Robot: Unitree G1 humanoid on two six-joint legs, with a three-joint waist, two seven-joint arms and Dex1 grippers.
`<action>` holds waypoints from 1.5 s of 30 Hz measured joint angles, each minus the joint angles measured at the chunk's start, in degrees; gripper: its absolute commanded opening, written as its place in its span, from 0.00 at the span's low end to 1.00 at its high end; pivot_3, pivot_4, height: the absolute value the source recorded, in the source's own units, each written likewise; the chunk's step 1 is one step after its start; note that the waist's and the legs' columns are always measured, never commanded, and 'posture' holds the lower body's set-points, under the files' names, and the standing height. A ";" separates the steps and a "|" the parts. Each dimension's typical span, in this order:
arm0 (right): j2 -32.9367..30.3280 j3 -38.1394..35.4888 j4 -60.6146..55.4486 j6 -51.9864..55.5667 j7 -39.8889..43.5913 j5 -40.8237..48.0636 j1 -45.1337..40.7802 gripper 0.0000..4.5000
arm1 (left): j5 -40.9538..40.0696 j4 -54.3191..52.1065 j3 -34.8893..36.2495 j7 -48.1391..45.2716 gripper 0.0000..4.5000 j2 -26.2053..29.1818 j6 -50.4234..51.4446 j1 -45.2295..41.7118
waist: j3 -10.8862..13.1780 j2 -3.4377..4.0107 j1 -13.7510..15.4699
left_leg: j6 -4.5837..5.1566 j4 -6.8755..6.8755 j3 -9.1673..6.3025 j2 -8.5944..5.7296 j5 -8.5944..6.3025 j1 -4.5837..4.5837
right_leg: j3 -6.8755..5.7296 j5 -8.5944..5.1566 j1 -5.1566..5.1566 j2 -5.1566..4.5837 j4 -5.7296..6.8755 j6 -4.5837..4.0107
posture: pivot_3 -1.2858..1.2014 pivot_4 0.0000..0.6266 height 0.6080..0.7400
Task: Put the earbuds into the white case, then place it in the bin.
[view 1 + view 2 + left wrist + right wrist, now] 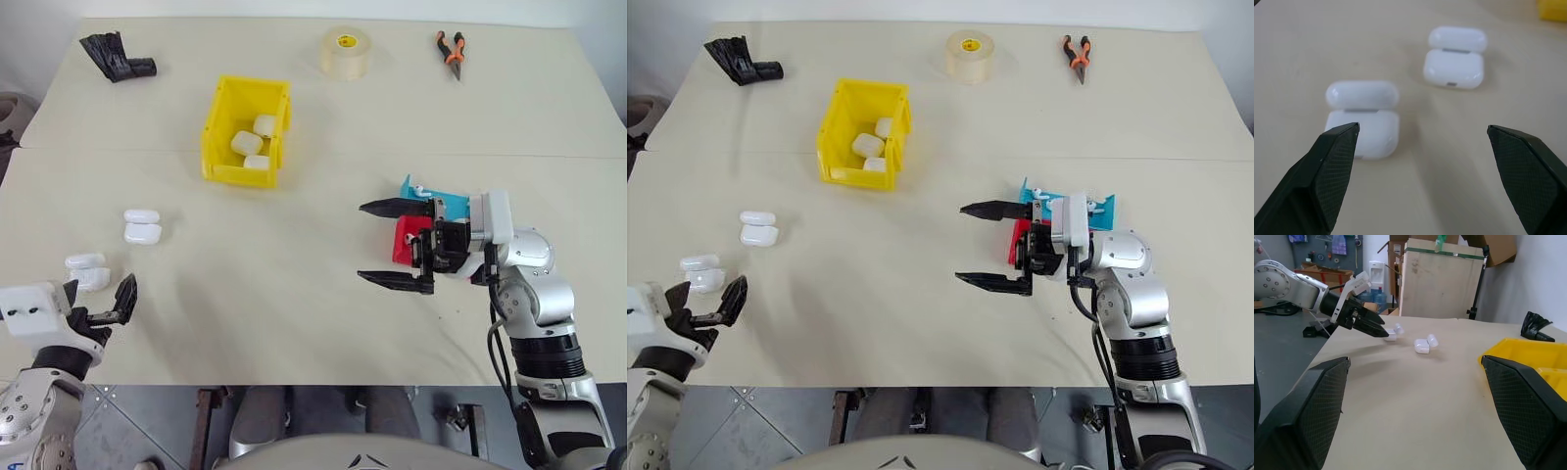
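Two white cases lie open on the table's [323, 323] left side, lids flipped back: the nearer case [1362, 113] just ahead of the left gripper [1422, 161], the farther case [1454, 58] beyond it toward the bin [217, 147]. Both are glossy, rounded and look alike. Whether earbuds sit inside either cannot be made out; their wells face away and the shells look plain white. One black fingertip cuts across the nearer case's front corner in the left wrist view, though contact cannot be judged. That gripper's fingers are spread wide and hold nothing.

The yellow bin stands farther back, left of centre, with three closed white cases [247, 143] in it.

The right gripper [392, 245] hovers over the table's right part, fingers spread and empty, pointing left. Behind it a blue tray [431, 196] and a red tray [407, 240] are largely hidden.
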 measured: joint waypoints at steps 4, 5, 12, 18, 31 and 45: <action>-1.87 0.09 -0.58 4.41 0.09 1.14 -0.02 1.00 | -3.37 -1.89 3.78 2.86 0.99 4.71 9.99 -2.53 | -0.01 -0.01 0.02 | -0.01 0.00 -0.01 0.01 0.00 0.01 | 0.01 -0.02 -0.01 0.00 0.04 -0.03 | 0.52 0.24 1.00; -2.57 0.10 -0.61 5.46 0.27 1.35 -0.03 1.00 | -4.51 -1.83 5.35 3.73 0.99 6.33 13.48 -4.12 | -0.01 -0.01 0.03 | -0.01 0.00 -0.01 0.01 0.00 0.02 | 0.00 -0.02 -0.01 0.00 0.05 -0.03 | 0.52 0.24 1.00; -5.33 0.80 -1.08 11.52 2.30 2.68 -1.21 1.00 | -6.82 4.57 12.90 5.04 0.99 23.92 48.71 -22.90 | -0.03 -0.05 -0.24 | -0.03 -0.25 0.11 -0.04 0.01 0.19 | 0.04 -0.04 -0.02 0.02 0.10 -0.07 | 0.52 0.24 1.00; -5.52 0.81 -2.67 12.69 2.30 2.83 -1.03 1.00 | -6.60 12.48 6.20 2.41 0.99 27.38 52.16 -25.76 | -0.03 -0.06 -1.27 | -0.20 -0.32 0.13 0.00 0.02 0.26 | 0.05 -0.07 -0.03 0.08 0.09 -0.11 | 0.52 0.24 1.00; -5.53 0.51 -5.81 12.99 -0.23 2.85 1.42 1.00 | -3.27 17.09 0.85 1.70 0.99 27.38 52.16 -29.11 | -0.03 -0.06 -1.28 | -0.24 -0.34 0.24 0.02 0.03 0.34 | 0.15 -0.07 -0.03 0.09 0.11 -0.12 | 0.52 0.24 1.00; -5.46 0.32 -6.57 11.61 -2.17 2.74 1.86 1.00 | -1.23 18.71 -0.04 -2.65 0.62 27.74 49.72 -28.06 | -0.03 -0.04 -1.34 | -0.26 -0.69 0.70 0.02 0.05 0.88 | 0.61 -0.09 -0.01 0.13 0.21 -0.14 | 0.52 0.24 1.00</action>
